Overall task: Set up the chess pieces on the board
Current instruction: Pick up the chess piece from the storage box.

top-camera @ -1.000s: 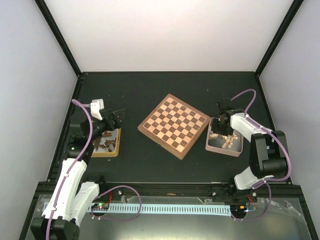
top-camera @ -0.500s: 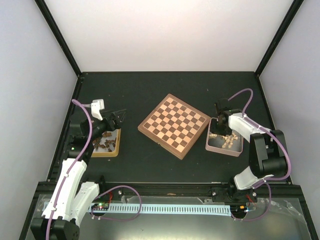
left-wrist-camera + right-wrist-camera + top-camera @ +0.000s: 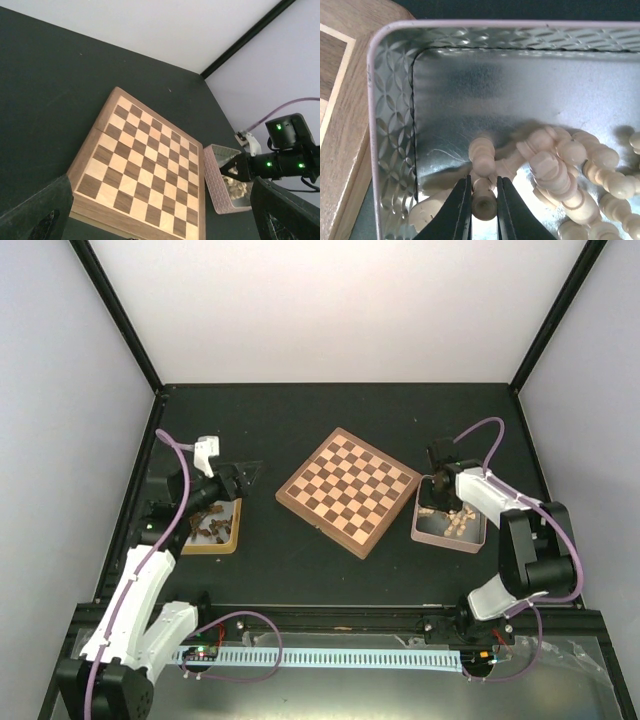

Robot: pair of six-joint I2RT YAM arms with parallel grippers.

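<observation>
Overhead view: board [image 3: 348,492] lies flat mid-table, turned so one corner faces the arms; its 8x8 light and dark squares sit inside a reddish-brown border. A yellow-wood tray [image 3: 211,548] lies to the board's L, well apart from it, and holds the dark pieces [image 3: 208,526]. A pink tray [image 3: 447,541] lies just beside the board's R corner and holds the pale pieces [image 3: 457,524]. All rest on a black table [image 3: 300,420].

L arm: left gripper [image 3: 244,474] hangs above the table near the far R corner of the yellow-wood tray, pointing toward the board; its jaws are at full spread. The L wrist view shows one finger at each lower corner of the frame, with the board and the pink tray in the distance between them.

R arm: right gripper [image 3: 440,502] reaches down into the L end of the pink tray. In the R wrist view the two dark fingers [image 3: 461,207] stand narrow, pinched on either side of one pale chessman [image 3: 482,151]; this piece lies on the tray floor near the L wall, its rounded head between the fingertips. The other pale pieces are heaped to its R, some touching it. The embossed tray wall runs close along the board's border; whether the tray and board touch cannot be told.
</observation>
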